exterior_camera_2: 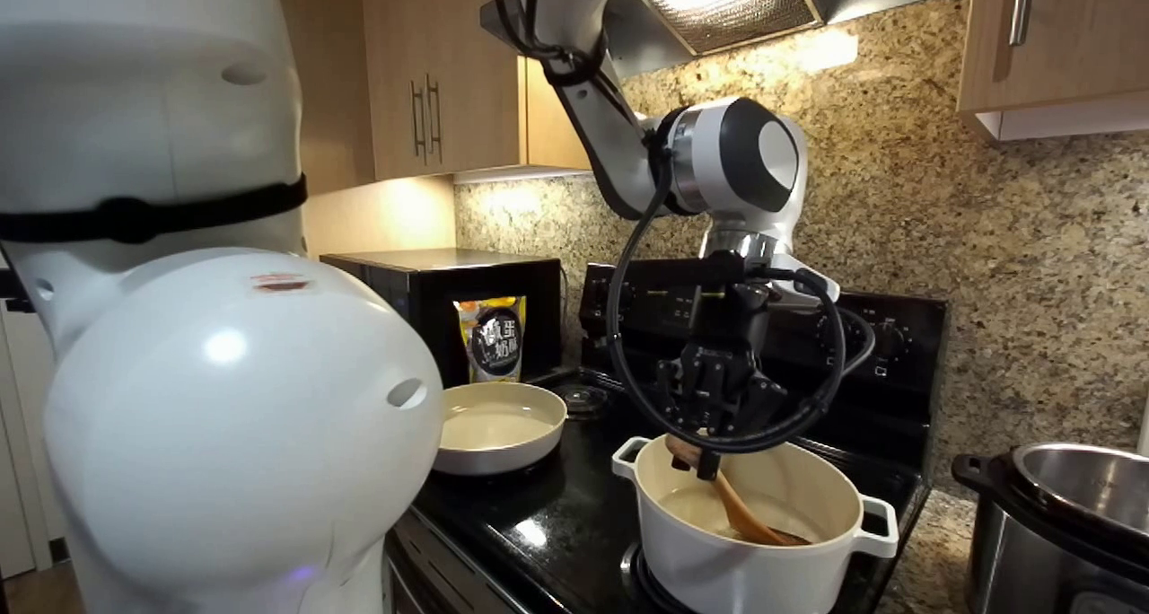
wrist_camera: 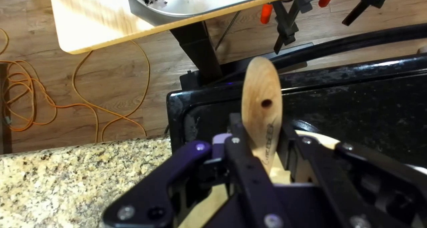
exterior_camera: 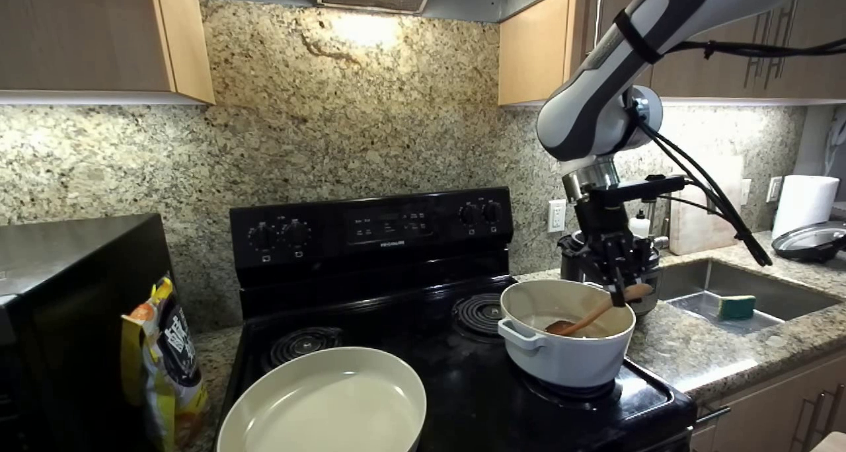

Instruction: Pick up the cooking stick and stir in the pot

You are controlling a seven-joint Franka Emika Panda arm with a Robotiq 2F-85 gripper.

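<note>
The pincer (exterior_camera: 618, 297) is clamped on the wooden spoon (exterior_camera: 595, 312), gripping it near the end of its handle, and the spoon slants down into the white pot (exterior_camera: 572, 363) at the lower right of the frame in an exterior view. Its darker head is low inside the pot; whether it touches the bottom cannot be told. The pot stands upright on a burner of the black stove (exterior_camera: 456, 386), and the arm (exterior_camera: 608, 92) hangs over it from the upper right. At the bottom of the same frame, left of centre, a large shallow dish (exterior_camera: 337, 406) sits well apart from the pot. A bright bag (exterior_camera: 178, 366) stands at the lower left, just beside a black appliance (exterior_camera: 73, 346). Towards the right edge, the worktop (exterior_camera: 687, 356) has a sink (exterior_camera: 786, 287) with a green and yellow sponge (exterior_camera: 735, 307) inside, and further back a glass lid (exterior_camera: 809, 238) and a paper roll (exterior_camera: 805, 204). In an exterior view a steel cooker (exterior_camera_2: 1010, 551) fills the lower right corner, near the pot, whose two side handles both show there. In the wrist view the rounded end of the spoon's handle, with a small hole and some lettering, sticks up right of centre, the worktop spreads across the lower left, and an orange cable (wrist_camera: 70, 105) lies looped on the wooden floor (wrist_camera: 113, 81) at the left.
</note>
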